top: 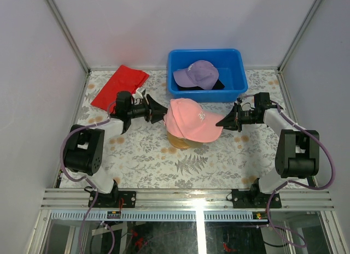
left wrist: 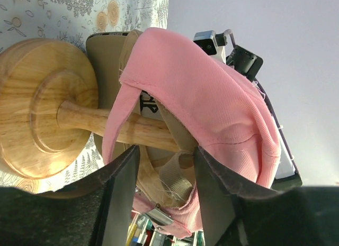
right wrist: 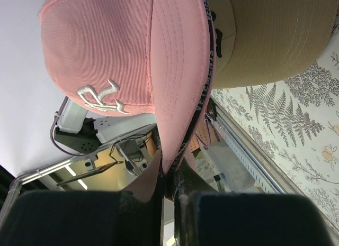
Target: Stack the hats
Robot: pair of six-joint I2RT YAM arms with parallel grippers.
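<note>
Right gripper (right wrist: 170, 193) is pinching the pink cap (top: 188, 118) by its brim, apparently squaring it over the tan cap (top: 180, 142) on the wooden stand (left wrist: 42, 108). Left gripper (left wrist: 167, 166) is standing open beside the stand, straddling the rear strap.

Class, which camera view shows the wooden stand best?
Left wrist: the stand shows its round base and stem. From above, the pink cap hides it; the right wrist view shows none of it.

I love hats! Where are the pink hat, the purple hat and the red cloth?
pink hat (top: 188, 118), top view, on its crown.
purple hat (top: 196, 74), top view, on its crown.
red cloth (top: 119, 86), top view, on its middle.
</note>
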